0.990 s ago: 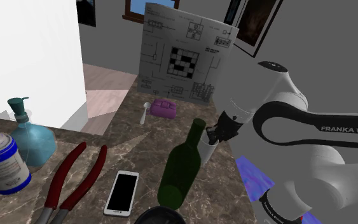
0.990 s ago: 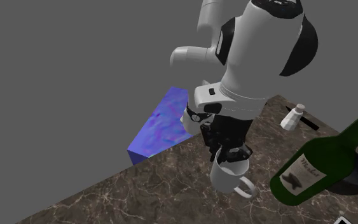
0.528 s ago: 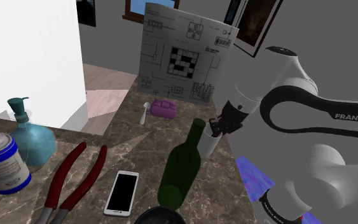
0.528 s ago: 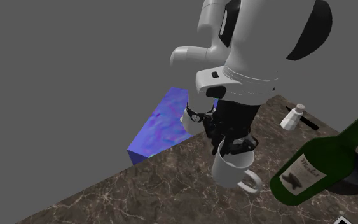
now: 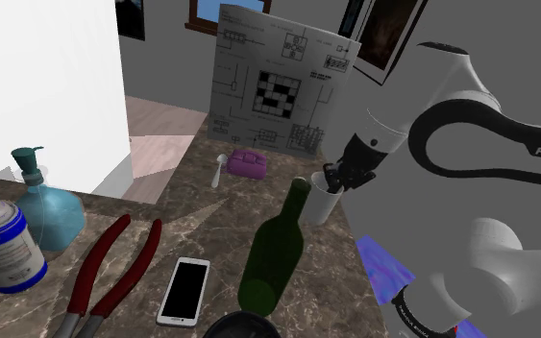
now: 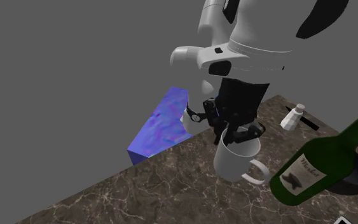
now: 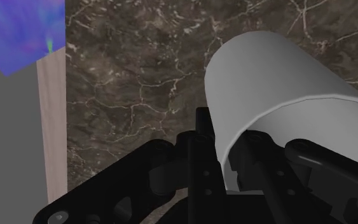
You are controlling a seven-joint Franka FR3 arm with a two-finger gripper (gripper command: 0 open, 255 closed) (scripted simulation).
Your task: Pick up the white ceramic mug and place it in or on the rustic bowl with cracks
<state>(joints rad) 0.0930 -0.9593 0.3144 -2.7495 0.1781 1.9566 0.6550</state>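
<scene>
The white mug hangs just above the dark marble counter near its edge, tilted, with its handle pointing towards the green bottle. My gripper is shut on the mug's rim from above, one finger inside and one outside. In the wrist view the gripper clasps the mug by its wall. In the shoulder view the gripper sits right of the bottle's neck. The dark bowl lies at the counter's near edge, partly behind the bottle; its rim shows past the bottle.
Red-handled pliers, a phone, a blue spray bottle and a white can lie towards the shoulder view's left. A purple item, a spoon and a crossword sheet stand at the back. A small shaker lies beyond the arm.
The gripper has risen with the mug held in it, lifting it off the counter and carrying it slightly towards the shoulder view's upper right. The arm's upper links have swung upward.
</scene>
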